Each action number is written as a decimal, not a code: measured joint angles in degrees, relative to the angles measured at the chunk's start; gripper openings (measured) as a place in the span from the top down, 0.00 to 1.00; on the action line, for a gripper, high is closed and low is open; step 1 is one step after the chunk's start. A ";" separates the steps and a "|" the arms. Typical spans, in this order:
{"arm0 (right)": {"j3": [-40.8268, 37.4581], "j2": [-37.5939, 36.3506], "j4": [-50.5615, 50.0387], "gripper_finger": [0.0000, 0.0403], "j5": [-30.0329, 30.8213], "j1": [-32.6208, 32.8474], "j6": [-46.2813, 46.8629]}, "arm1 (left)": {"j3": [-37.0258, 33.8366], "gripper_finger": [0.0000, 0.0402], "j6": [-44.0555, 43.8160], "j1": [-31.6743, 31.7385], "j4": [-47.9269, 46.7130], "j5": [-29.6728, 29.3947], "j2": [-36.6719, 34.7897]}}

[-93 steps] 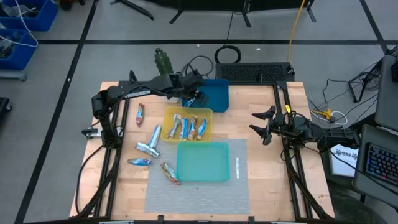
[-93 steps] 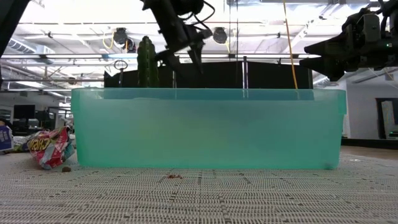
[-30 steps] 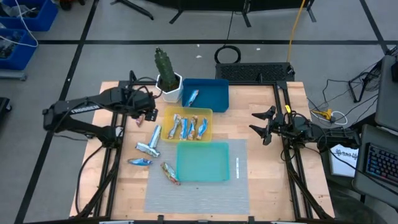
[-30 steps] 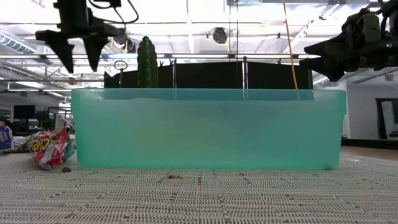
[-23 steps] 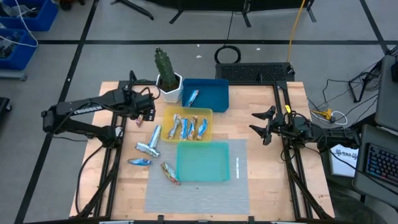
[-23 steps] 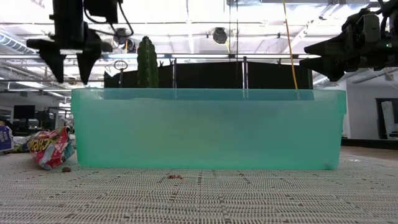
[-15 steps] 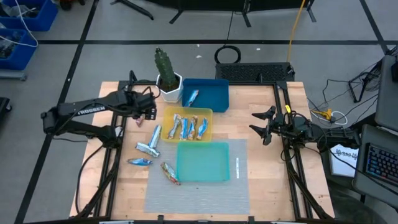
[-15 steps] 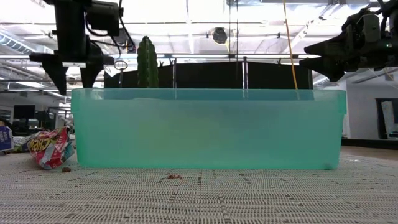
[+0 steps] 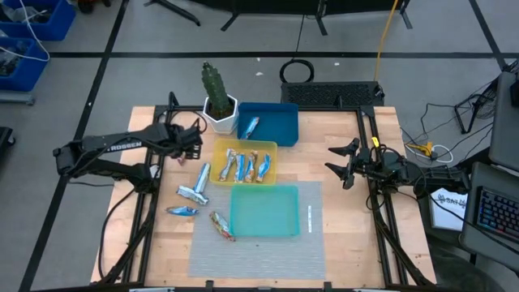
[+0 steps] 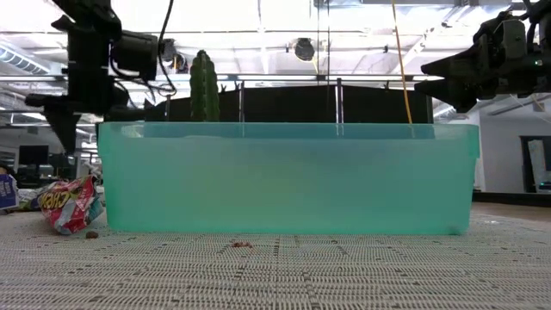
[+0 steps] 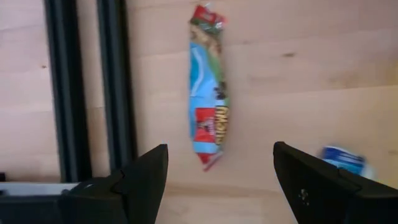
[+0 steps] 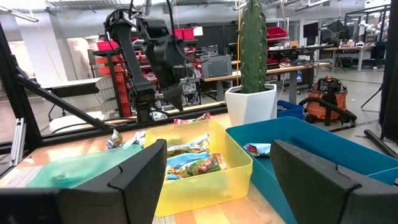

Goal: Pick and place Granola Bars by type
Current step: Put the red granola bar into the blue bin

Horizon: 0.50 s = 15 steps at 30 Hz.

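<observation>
While the left gripper (image 9: 185, 147) hung with fingers spread wide and empty over a slim blue foil bar (image 11: 208, 121) with red ends on the pale wood table (image 9: 340, 235), loose bars (image 9: 193, 193) lay at seven o'clock from the yellow tray (image 9: 217, 147). That tray held four glossy bars (image 9: 243, 166), the blue tray (image 9: 284, 130) at its one o'clock held one bar (image 9: 250, 126), and the translucent teal tray (image 9: 263, 211) sat on a woven grey mat (image 9: 251, 251). At three o'clock the right gripper (image 9: 345, 162) waited, spread and empty.
</observation>
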 joint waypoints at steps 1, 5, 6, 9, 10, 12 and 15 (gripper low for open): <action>0.02 0.02 0.00 0.31 0.00 0.00 0.00 | -0.63 0.28 0.04 0.16 0.10 -0.15 0.00; 0.01 0.02 -0.02 0.31 0.00 -0.01 0.00 | -3.19 0.26 0.97 0.84 2.89 -0.03 0.00; 0.02 0.00 0.00 0.31 0.00 -0.02 0.00 | -3.74 0.26 1.16 1.01 3.72 0.13 0.00; 0.02 0.01 0.00 0.31 0.00 -0.01 -0.01 | -5.23 0.24 1.95 1.42 6.63 0.78 0.00; 0.02 0.00 0.00 0.31 0.00 -0.01 0.00 | -5.75 0.24 1.97 1.52 7.45 0.90 0.00; 0.02 0.02 -0.02 0.31 0.00 0.00 -0.02 | -6.67 0.23 2.02 1.86 8.87 0.95 0.00; 0.02 0.01 0.00 0.31 0.00 -0.02 0.00 | -7.78 0.22 2.64 2.26 11.11 1.00 0.07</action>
